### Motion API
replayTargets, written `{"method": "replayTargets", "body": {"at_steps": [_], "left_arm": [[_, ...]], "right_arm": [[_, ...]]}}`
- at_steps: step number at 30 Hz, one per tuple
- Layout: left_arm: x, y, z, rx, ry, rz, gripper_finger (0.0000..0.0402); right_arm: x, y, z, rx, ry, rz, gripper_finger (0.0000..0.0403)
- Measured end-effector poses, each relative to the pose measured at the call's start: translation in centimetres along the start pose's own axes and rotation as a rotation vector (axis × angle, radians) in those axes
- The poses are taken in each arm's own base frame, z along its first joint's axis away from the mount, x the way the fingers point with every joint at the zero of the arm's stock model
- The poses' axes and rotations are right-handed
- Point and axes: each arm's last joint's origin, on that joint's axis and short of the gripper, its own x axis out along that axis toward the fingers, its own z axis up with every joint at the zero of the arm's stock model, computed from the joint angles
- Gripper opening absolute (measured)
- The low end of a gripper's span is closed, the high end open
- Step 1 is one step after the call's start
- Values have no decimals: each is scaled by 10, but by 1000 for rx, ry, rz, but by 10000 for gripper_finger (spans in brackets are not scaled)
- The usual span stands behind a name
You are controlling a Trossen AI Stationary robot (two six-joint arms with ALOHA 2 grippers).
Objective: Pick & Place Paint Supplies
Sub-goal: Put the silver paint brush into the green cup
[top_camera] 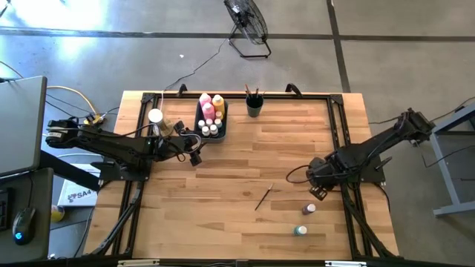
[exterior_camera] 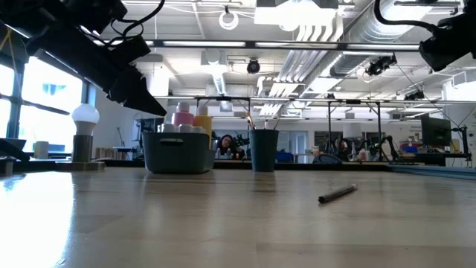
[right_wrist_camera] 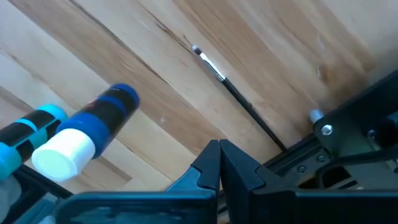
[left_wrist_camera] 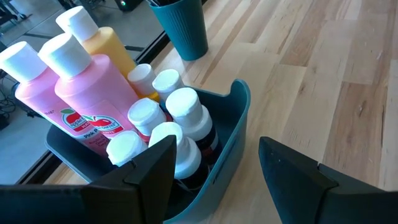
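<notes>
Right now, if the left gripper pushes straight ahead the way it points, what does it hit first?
Probably the small white-capped paint bottles in the teal bin. The open left gripper sits above its near rim; depth is uncertain.

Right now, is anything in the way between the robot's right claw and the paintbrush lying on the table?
Nothing visible is. The right gripper, shut, hangs over bare wood, and the paintbrush lies alone toward the table's middle. The two small paint bottles sit off to the near side, not between them.
</notes>
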Motion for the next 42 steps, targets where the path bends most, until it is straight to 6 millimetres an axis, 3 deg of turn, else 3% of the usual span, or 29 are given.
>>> {"method": "replayTargets", "body": {"at_steps": [3,10,20,29,42], "left_arm": [[0,0,0,0,0,0,223],[0,0,0,0,0,0,223],[0,0,0,0,0,-1,223],[0,0,0,0,1,-1,223],[0,-1,0,-2,4,-30,223]], "right_arm": [[7,-1,-3,24,4,-3,2],[46,-13,-7,113,66,-16,2],[74,-21,-16,256,128,-3,2],[87,-31,-16,359,43,-54,2],[97,-26,-12,360,56,-116,2]]}}
